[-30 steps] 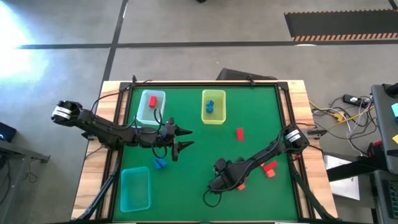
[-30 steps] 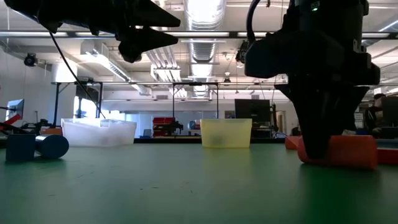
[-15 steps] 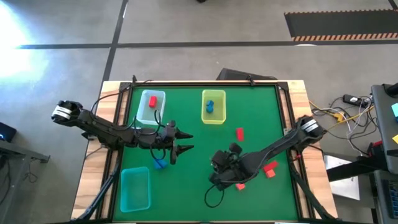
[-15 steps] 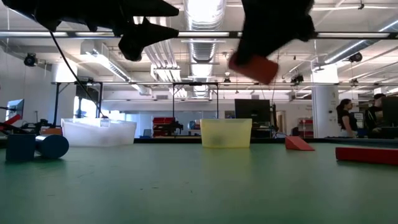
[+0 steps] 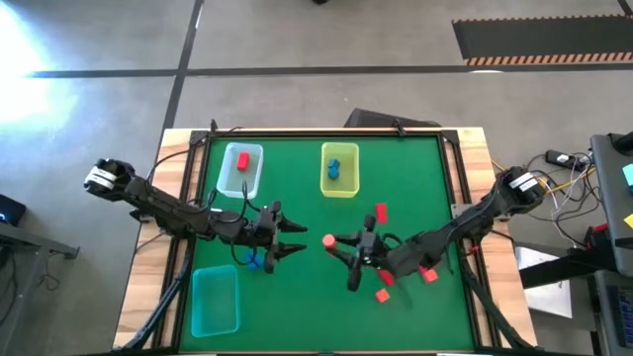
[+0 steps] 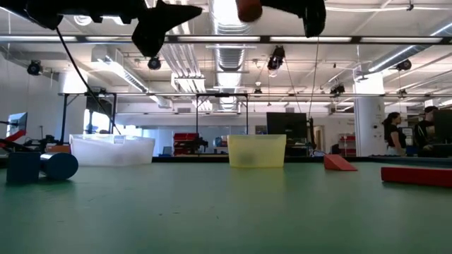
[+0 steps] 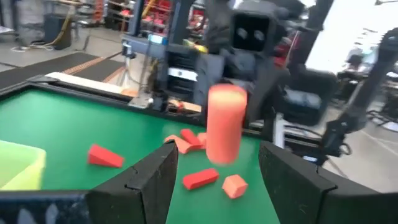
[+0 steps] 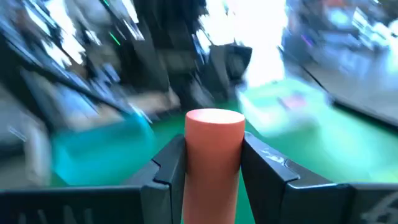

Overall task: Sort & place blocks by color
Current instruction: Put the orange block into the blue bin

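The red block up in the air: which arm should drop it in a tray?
The left arm. The right pincer is already shut on the red block, lifted above the table. The left pincer hangs open and empty near the blue blocks.

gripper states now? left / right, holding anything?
Left gripper: open, empty, above the green table near its middle.
Right gripper: closed on an orange-red cylinder block, lifted, facing the left gripper.
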{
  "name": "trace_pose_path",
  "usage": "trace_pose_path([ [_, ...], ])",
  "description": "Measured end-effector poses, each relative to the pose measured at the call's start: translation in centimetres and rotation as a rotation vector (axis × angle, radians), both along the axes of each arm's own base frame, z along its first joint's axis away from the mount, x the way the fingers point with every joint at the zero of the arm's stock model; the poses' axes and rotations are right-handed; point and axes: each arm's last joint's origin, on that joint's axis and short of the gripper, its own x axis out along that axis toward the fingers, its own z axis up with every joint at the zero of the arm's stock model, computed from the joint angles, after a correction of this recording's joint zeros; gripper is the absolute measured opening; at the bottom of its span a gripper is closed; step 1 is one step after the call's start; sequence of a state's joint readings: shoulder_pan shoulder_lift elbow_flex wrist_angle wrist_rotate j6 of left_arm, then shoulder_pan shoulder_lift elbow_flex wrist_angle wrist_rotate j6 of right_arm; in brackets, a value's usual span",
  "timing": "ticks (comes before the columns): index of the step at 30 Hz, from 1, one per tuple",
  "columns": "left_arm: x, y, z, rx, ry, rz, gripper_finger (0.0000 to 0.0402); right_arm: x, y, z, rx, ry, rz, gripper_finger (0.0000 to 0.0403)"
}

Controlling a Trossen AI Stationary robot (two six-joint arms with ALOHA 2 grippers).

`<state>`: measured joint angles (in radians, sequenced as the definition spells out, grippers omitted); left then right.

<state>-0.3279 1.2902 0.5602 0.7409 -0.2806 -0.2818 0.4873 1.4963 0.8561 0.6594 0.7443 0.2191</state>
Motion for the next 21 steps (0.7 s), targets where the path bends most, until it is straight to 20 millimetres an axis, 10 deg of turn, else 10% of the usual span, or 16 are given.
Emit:
trace_pose_path([
  [6, 1.4, -1.4, -0.9, -0.033, -0.117, -0.033, 0.0208, -1.2, -2.2, -1.1, 0.032, -0.342, 0.202, 0.011],
  [21, 6.2, -3.0, -2.8, -0.051, -0.18, -0.039, 0.0208, -0.9, -3.0, -1.9, 0.051, -0.32, 0.257, 0.011],
])
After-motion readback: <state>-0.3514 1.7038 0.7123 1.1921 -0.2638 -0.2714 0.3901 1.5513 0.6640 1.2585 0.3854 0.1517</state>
